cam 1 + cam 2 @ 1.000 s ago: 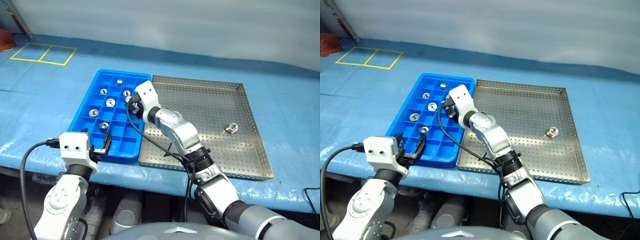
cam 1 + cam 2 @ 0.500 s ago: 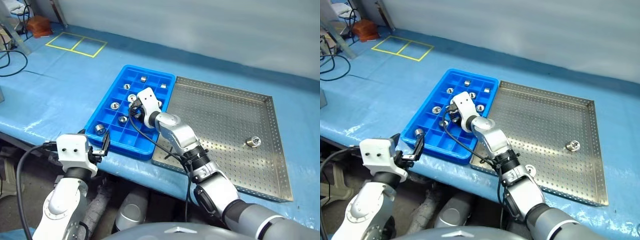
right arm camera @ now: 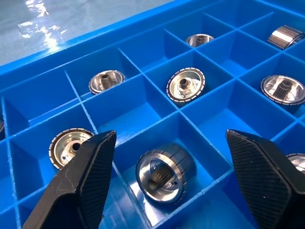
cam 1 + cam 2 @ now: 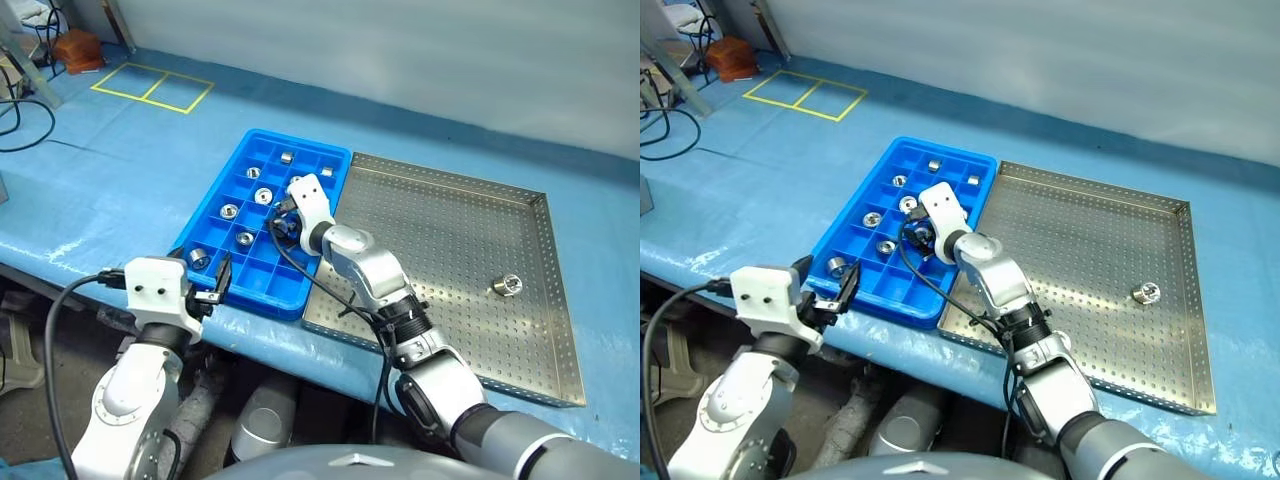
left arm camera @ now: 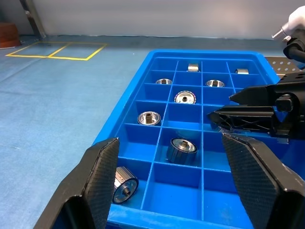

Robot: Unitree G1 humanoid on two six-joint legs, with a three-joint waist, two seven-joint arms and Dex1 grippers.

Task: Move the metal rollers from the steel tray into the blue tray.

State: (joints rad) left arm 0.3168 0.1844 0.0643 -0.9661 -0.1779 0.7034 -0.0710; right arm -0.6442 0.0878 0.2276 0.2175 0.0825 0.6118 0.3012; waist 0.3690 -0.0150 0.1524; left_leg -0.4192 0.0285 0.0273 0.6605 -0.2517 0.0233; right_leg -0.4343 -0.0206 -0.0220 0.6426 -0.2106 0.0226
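Nearest, off the near left corner of the blue tray (image 4: 205, 238), the left gripper (image 4: 222, 277) hangs wide and empty. Farther in, the right gripper (image 3: 164, 164) stands wide over a roller (image 3: 165, 172) lying free in its compartment; it should lift straight up, clear of the dividers. Beyond to the right, one roller (image 4: 508, 285) remains in the steel tray (image 4: 460, 230) to fetch next.

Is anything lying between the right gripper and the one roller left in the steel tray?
Nothing visible. The right gripper hangs open over the blue tray, and the last roller sits alone on the steel tray, with bare perforated floor in between. The blue tray's dividers and both trays' rims are the edges to cross.
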